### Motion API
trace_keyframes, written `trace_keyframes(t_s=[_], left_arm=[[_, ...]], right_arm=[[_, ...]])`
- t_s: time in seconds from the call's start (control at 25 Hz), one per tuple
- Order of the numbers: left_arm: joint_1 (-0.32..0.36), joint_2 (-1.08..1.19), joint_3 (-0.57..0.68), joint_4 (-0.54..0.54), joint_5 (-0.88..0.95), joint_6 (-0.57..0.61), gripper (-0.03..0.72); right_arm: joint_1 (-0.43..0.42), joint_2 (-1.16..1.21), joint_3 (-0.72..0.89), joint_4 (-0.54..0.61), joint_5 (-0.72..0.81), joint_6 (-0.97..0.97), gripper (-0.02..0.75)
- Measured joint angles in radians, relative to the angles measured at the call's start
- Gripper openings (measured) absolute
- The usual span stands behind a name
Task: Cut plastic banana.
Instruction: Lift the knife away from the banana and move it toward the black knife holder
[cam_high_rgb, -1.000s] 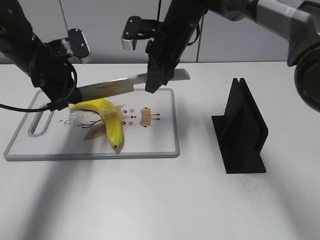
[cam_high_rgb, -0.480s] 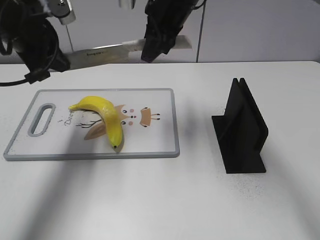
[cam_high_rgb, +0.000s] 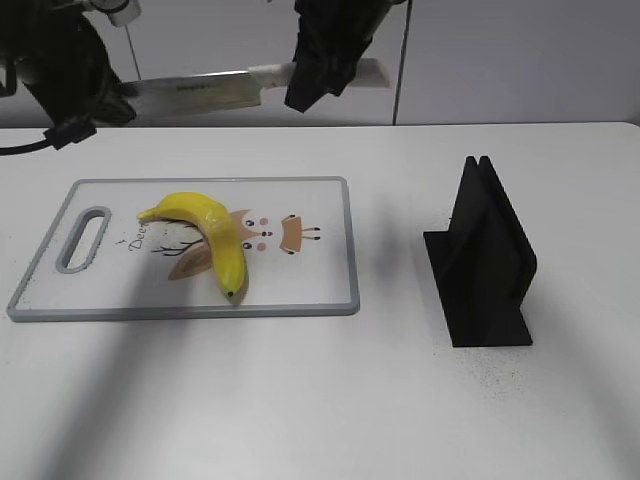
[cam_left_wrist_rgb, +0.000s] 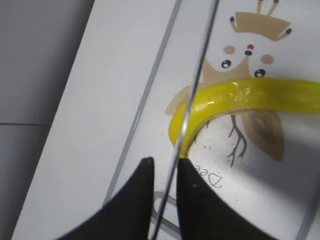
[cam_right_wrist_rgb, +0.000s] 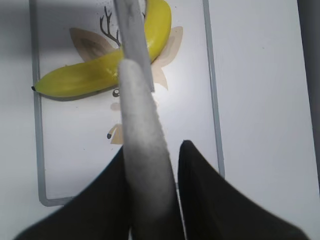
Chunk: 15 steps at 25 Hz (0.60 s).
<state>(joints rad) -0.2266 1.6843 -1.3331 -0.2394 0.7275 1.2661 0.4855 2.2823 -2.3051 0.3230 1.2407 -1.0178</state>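
Banana: your plastic banana (cam_high_rgb: 210, 238) lies whole on the cutting board (cam_high_rgb: 320, 290), near the board's middle, curved, dark tip toward the near edge. It sits over the printed deer drawing (cam_high_rgb: 275, 232). Nothing touches it.

Knife: the knife (cam_high_rgb: 225, 88) is held level in the air, well above the board and behind it in the exterior view. Blade points left, pale handle to the right.

Right gripper: your right gripper (cam_right_wrist_rgb: 150, 165) is clamped on the knife's pale handle; the wrist view shows both black fingers (cam_right_wrist_rgb: 200, 200) pressed against its sides. From that camera the blade runs out over the banana (cam_right_wrist_rgb: 105, 70) below.

Left gripper: your left gripper (cam_left_wrist_rgb: 165, 170) has its two fingers (cam_left_wrist_rgb: 135, 200) nearly together with the blade's thin edge running between them. Looks pinched on the blade tip, but I cannot tell from the pictures whether the pads actually touch the metal. Banana (cam_left_wrist_rgb: 240, 100) and the board's grey rim (cam_left_wrist_rgb: 145, 100) are below it.

Board: flat on the white table (cam_high_rgb: 300, 400), handle slot (cam_high_rgb: 83, 238) at the left end.

Knife stand: the black slotted stand (cam_high_rgb: 485, 262) is upright on the table, right of the board and apart from it.
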Motion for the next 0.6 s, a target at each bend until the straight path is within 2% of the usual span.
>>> trace_keyframes(t_s=[0.08, 0.16, 0.2, 0.28, 0.44, 0.6], left_arm=[[0.002, 0.000, 0.000, -0.006, -0.021, -0.004, 0.332], [0.002, 0.000, 0.000, -0.017, -0.060, -0.008, 0.551], [0.002, 0.000, 0.000, -0.019, -0.096, -0.013, 0.614], [0.002, 0.000, 0.000, -0.023, -0.180, -0.026, 0.653], [0.002, 0.000, 0.000, -0.026, -0.339, -0.081, 0.667], [0.009, -0.006, -0.029, -0.030, -0.325, -0.309, 0.666]], right_arm=[[-0.005, -0.001, 0.000, -0.007, 0.000, 0.001, 0.191], [-0.008, -0.001, -0.001, -0.013, -0.001, 0.008, 0.170], [-0.009, -0.001, -0.001, -0.015, -0.001, 0.013, 0.159], [-0.013, -0.001, -0.002, -0.030, -0.008, 0.029, 0.159], [-0.018, -0.001, -0.002, -0.035, -0.009, 0.034, 0.159], [-0.018, -0.002, -0.002, -0.040, -0.009, 0.102, 0.159]])
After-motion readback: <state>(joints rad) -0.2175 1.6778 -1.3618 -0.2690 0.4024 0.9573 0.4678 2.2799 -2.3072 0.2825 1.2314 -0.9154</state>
